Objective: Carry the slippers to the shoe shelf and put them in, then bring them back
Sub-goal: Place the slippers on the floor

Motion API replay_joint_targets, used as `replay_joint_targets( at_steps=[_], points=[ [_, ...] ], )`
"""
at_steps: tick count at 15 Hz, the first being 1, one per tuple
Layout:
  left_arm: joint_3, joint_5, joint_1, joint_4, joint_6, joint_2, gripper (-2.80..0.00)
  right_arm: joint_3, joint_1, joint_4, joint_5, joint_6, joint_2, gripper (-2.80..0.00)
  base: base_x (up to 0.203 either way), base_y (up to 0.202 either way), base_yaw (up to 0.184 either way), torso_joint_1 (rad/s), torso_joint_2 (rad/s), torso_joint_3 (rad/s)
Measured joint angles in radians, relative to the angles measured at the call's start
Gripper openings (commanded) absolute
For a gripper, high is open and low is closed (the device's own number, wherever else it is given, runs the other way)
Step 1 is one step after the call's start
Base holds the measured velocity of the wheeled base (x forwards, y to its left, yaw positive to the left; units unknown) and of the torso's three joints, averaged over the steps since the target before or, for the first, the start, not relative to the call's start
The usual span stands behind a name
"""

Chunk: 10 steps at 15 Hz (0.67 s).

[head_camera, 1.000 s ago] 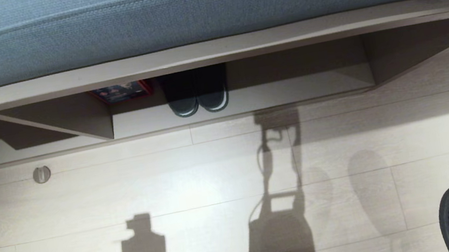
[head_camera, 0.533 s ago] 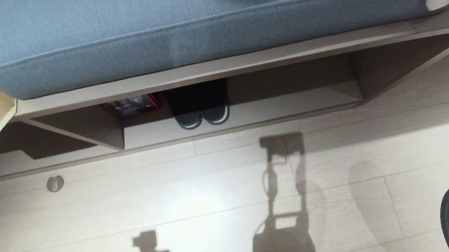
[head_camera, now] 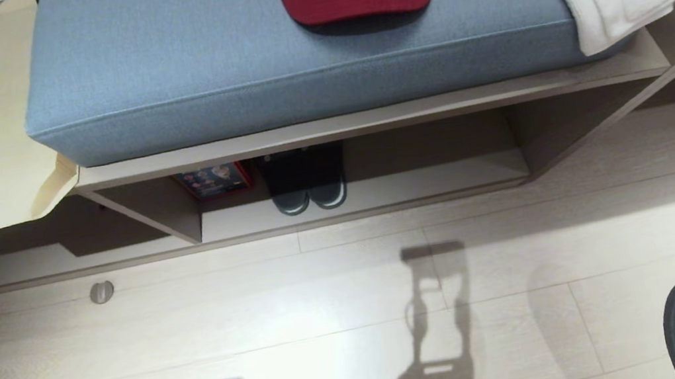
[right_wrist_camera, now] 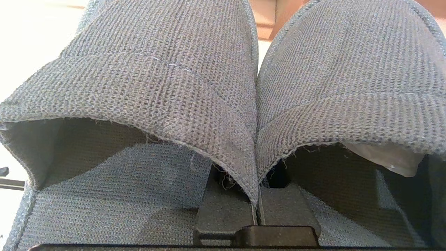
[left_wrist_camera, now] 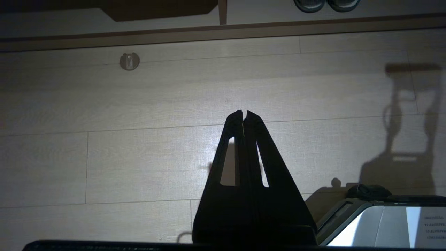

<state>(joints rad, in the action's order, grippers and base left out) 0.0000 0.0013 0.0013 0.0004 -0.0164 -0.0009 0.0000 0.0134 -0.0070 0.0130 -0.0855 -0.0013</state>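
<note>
The right end effector (right_wrist_camera: 257,209) is pressed together, pinching the adjoining inner edges of the slippers (right_wrist_camera: 251,87), whose toes are cut off at the head view's lower right corner. The left end effector (left_wrist_camera: 244,113) is pressed together above the floor (left_wrist_camera: 139,157). In the shoe shelf (head_camera: 378,191), a dark pair (head_camera: 309,195) stands beside a box (head_camera: 214,180), partly shadowed.

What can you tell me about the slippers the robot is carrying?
The slippers are a plain dark grey knitted pair, side by side with their inner edges pressed together. The right gripper is shut on those two inner edges. Each has a broad upper band, with pale stitching across one. In the head view they show only at the lower right corner.
</note>
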Motion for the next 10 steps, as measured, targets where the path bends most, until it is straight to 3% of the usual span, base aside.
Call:
replay_joint_targets(
  at_steps=[10],
  points=[
    [0.0, 0.0, -0.001, 0.0, -0.002, 0.0, -2.8, 0.0, 0.0, 0.003, -0.002, 0.013, 0.0, -2.8, 0.0, 0.0, 0.0, 0.003, 0.0, 0.202]
  ],
)
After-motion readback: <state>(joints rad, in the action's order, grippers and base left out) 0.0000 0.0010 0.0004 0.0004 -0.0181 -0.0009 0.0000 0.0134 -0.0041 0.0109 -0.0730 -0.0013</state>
